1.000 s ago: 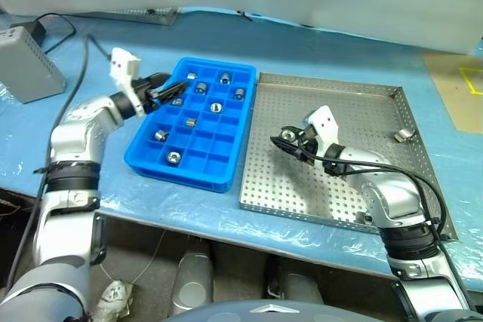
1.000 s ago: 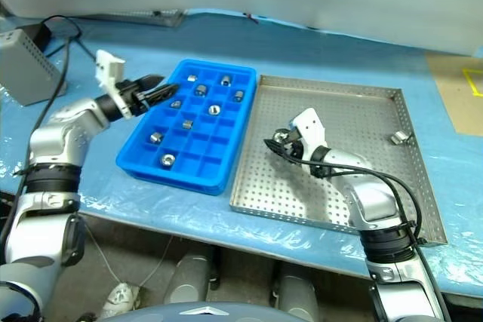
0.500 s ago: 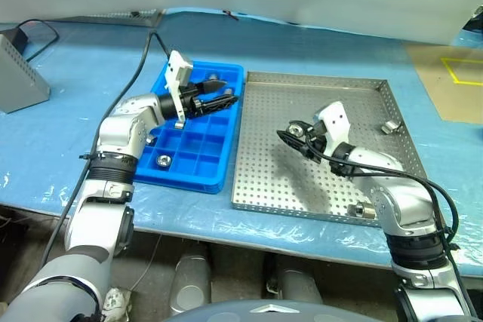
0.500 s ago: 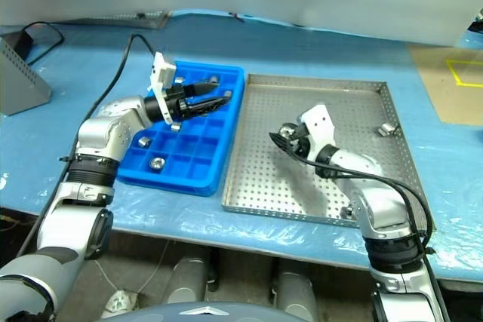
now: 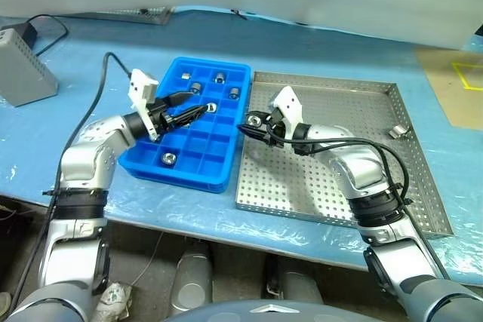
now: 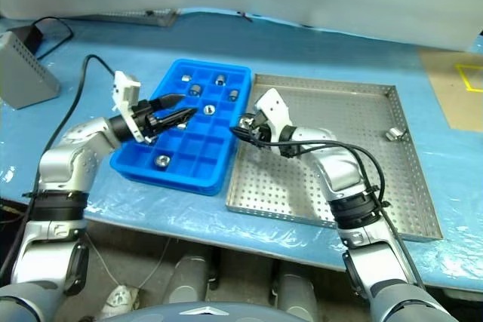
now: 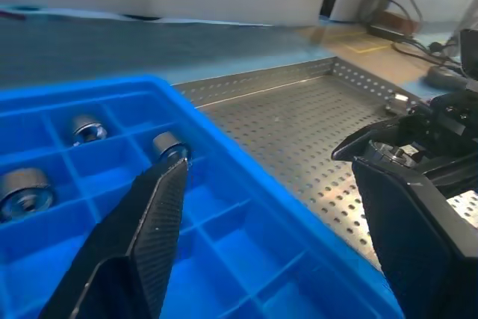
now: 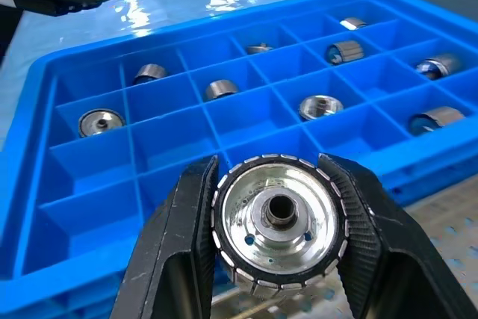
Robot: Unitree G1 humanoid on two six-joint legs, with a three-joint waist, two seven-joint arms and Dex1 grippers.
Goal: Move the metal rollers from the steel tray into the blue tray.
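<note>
R gripper (image 8: 272, 222) clamped on shiny silver metal roller (image 8: 278, 218), held over steel perforated tray (image 5: 362, 179) edge, just beside bright blue compartment tray (image 5: 185, 167). L gripper (image 5: 187, 111) jaws apart, empty, above blue tray. Several rollers in compartments; another lay at steel tray's far-right rim.

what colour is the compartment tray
Bright blue, best seen in the right wrist view.

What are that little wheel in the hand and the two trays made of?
The roller in the right hand looks like polished metal: mirror-bright, with a ridged rim. The blue tray seems moulded plastic, uniformly coloured with a soft gloss. The steel tray appears to be perforated sheet metal, dull silver with rows of punched holes.
</note>
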